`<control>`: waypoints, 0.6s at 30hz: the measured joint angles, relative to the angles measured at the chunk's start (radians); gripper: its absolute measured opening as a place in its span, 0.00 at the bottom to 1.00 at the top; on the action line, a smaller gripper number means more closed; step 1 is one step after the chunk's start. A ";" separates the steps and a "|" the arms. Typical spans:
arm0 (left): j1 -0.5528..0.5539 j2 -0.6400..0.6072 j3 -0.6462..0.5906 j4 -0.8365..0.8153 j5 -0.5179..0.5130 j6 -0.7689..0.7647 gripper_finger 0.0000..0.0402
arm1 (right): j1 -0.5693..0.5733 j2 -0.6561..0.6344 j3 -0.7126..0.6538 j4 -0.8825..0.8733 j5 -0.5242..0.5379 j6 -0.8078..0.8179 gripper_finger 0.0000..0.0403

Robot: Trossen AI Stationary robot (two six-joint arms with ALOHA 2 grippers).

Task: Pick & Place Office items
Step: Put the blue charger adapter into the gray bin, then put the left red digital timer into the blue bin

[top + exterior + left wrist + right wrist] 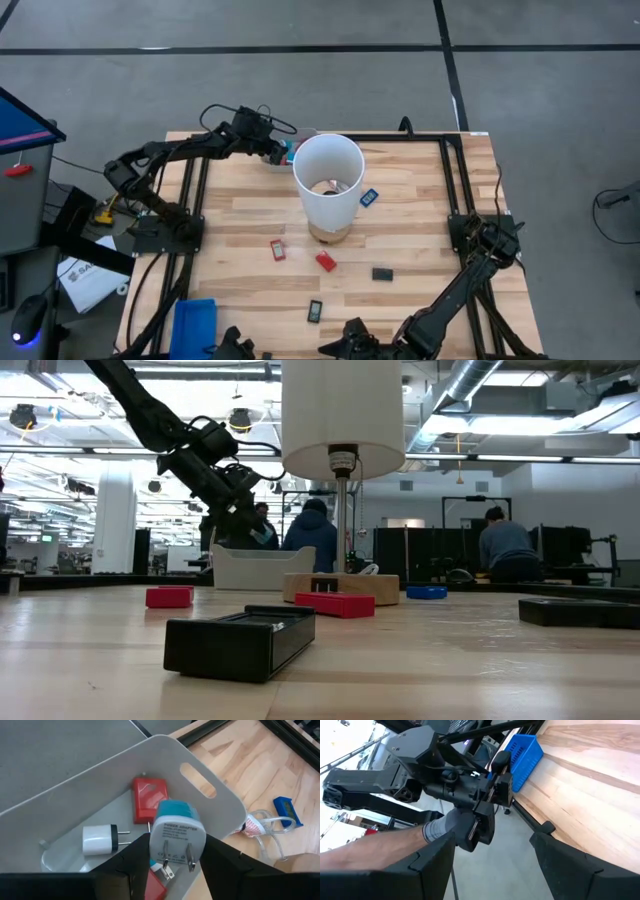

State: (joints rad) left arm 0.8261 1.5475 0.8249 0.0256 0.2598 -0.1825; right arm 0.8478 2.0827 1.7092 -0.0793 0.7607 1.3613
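My left gripper (175,851) is at the table's far edge, above a pale tray (210,775), and is shut on a light blue and white plug adapter (176,827). In the tray lie a red piece (149,799), a white charger (99,840) and another red piece (156,887). On the table lie two red pieces (277,249) (326,262), two black pieces (382,273) (315,311) and a blue piece (369,197). My right gripper (495,855) waits open beyond the near edge (352,338). My left gripper pinches the adapter between its two fingers, one on each side of the white body (155,845), below the light blue cap. The pronged face is turned toward the wrist camera. The adapter is lifted clear, above the inside of the tray.
A tall white cylinder on a wooden base (328,185) stands mid-table, just right of the left gripper. A blue tray (195,325) sits at the near left corner. A person's gloved hand (442,827) shows off the near edge. People stand far behind the table (312,530).
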 joint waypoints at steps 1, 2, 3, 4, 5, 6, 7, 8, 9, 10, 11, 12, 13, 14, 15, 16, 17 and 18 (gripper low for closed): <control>0.000 0.000 0.000 0.002 0.000 0.001 0.41 | -0.001 0.000 0.000 -0.003 0.000 0.000 0.66; 0.000 0.000 0.000 0.005 0.000 0.001 0.42 | -0.001 0.000 0.000 -0.007 0.000 -0.001 0.66; 0.000 0.000 0.000 0.009 0.000 0.002 0.43 | -0.001 0.000 0.000 -0.011 0.000 -0.001 0.66; 0.000 -0.001 0.000 0.012 0.000 0.002 0.44 | -0.001 0.000 0.000 -0.018 0.001 0.000 0.66; 0.000 -0.003 0.000 0.016 -0.001 0.002 0.45 | 0.000 0.000 0.000 -0.022 0.001 0.000 0.66; 0.000 -0.005 0.000 0.024 -0.001 0.003 0.46 | 0.000 0.000 0.000 -0.026 0.001 0.000 0.66; 0.000 -0.010 0.000 0.029 -0.001 0.003 0.47 | 0.000 0.000 0.000 -0.029 0.001 0.000 0.66; 0.000 -0.018 0.000 0.029 -0.001 0.008 0.48 | 0.000 0.000 0.000 -0.030 0.001 0.000 0.66; 0.000 -0.026 0.000 0.031 -0.001 0.020 0.48 | 0.001 0.000 0.000 -0.030 0.001 0.000 0.66; 0.000 -0.034 0.001 0.031 -0.001 0.025 0.49 | 0.001 0.000 0.000 -0.030 0.001 0.000 0.66; 0.000 -0.045 0.001 0.027 -0.001 0.029 0.50 | 0.001 0.000 0.000 -0.030 0.003 0.000 0.66; 0.000 -0.058 0.001 0.021 -0.001 0.038 0.50 | 0.001 0.000 0.000 -0.032 0.003 -0.001 0.66; 0.000 -0.074 0.001 0.015 -0.001 0.048 0.51 | 0.001 0.000 0.000 -0.034 0.004 -0.003 0.66; 0.000 -0.093 0.001 0.007 -0.001 0.060 0.51 | 0.001 0.000 0.000 -0.034 0.004 -0.007 0.66; 0.000 -0.110 0.001 -0.001 -0.001 0.074 0.51 | 0.001 0.000 0.000 -0.038 0.004 -0.008 0.66; -0.001 -0.131 0.001 -0.018 0.000 0.084 0.52 | 0.001 0.000 0.000 -0.044 0.004 -0.007 0.66; -0.001 -0.153 0.001 -0.045 0.005 0.095 0.52 | 0.001 0.000 0.000 -0.050 0.004 -0.007 0.66; -0.001 -0.176 0.001 -0.073 0.018 0.102 0.51 | 0.000 0.000 0.000 -0.053 0.004 -0.008 0.66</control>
State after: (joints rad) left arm 0.8253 1.3717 0.8261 -0.0479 0.2775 -0.0810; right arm 0.8482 2.0830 1.7088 -0.1320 0.7650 1.3535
